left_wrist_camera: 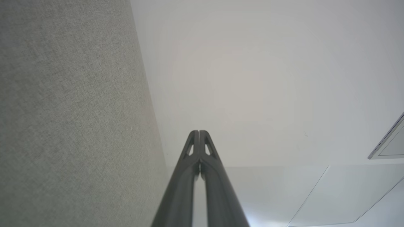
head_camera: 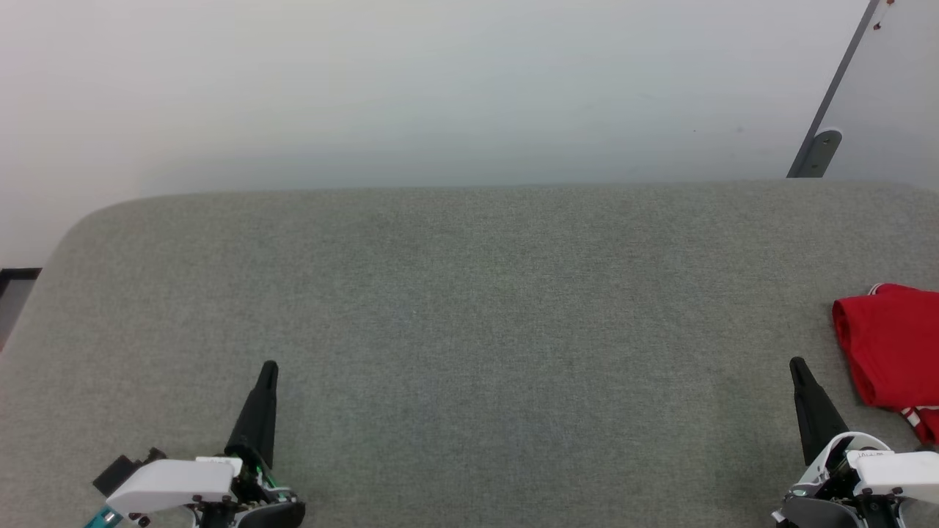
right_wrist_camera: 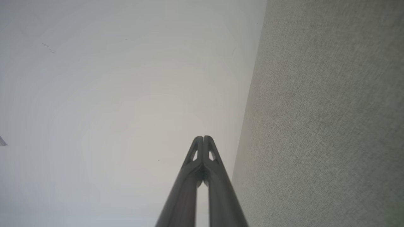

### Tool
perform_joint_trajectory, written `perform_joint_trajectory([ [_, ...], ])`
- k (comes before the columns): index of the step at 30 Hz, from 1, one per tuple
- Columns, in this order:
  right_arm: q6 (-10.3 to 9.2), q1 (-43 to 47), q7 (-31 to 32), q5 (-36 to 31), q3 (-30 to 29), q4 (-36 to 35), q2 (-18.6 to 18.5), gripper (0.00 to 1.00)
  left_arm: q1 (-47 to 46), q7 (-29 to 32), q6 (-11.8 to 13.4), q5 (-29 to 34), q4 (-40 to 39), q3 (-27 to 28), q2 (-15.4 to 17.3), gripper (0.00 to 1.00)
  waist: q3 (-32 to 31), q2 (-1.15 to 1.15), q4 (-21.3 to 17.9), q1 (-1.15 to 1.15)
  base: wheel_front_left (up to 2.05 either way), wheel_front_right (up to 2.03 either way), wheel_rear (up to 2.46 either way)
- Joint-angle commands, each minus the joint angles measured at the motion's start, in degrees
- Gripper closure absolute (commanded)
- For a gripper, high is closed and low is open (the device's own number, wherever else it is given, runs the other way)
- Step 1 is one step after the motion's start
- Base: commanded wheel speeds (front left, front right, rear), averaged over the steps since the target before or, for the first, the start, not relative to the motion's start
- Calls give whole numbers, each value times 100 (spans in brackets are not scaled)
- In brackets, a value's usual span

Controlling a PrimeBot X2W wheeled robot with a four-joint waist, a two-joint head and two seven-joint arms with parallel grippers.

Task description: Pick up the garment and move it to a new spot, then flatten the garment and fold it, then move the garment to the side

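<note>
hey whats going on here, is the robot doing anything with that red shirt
Nothing is being handled at this moment. The red garment lies folded on the grey table at the robot's far right, partly cut off by the head view's edge. The left tool and right tool are at the table's near side, both shut and empty; the right one is beside the garment, not touching it.

Holds the left gripper (head_camera: 269, 365) at the lower left of the head view, fingers pressed together into one dark point aimed up the view and leaning slightly inward. Holds the right gripper (head_camera: 797, 362) at the lower right, closed the same way and also leaning inward. Carries a white left wrist housing (head_camera: 172, 484) and a white right wrist housing (head_camera: 895, 466) behind them. In both wrist views, presents fingertips meeting directly, with a narrow slit lower down.
</note>
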Motion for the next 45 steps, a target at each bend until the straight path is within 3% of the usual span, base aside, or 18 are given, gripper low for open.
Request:
perform_joint_trajectory([
  [1, -8, -90, 15, 7, -19, 5, -2, 100, -58, 14, 2, 6, 11, 14, -14, 100, 0, 0, 0, 0, 0, 0, 0],
  [45, -8, -61, 54, -51, -70, 8, 37, 100, -60, 25, 2, 28, 11, 35, -28, 100, 0, 0, 0, 0, 0, 0, 0],
])
